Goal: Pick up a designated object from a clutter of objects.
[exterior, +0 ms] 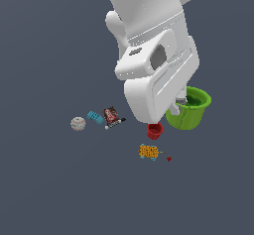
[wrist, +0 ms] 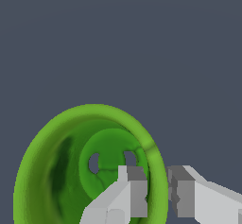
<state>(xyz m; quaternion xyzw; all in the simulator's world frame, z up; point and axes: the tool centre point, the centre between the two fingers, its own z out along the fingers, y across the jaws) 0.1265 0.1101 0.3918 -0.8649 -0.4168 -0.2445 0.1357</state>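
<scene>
Lighting was even and diffuse in both views; no source direction could be fixed. The grey floor (exterior: pixel 44 189) showed no cast shadows and no glare. The arm's white casing (exterior: pixel 149 45) rendered bright, not blown out. Edges were jagged, textures coarse. No blur or edge distortion.

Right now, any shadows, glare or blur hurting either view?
Exterior view: flat lighting, no cast shadows, no glare; the arm hides part of the green cup. Wrist view: no blur, but coarse render; cup cropped by the frame edge, end effector straddling its rim, one finger inside.
</scene>
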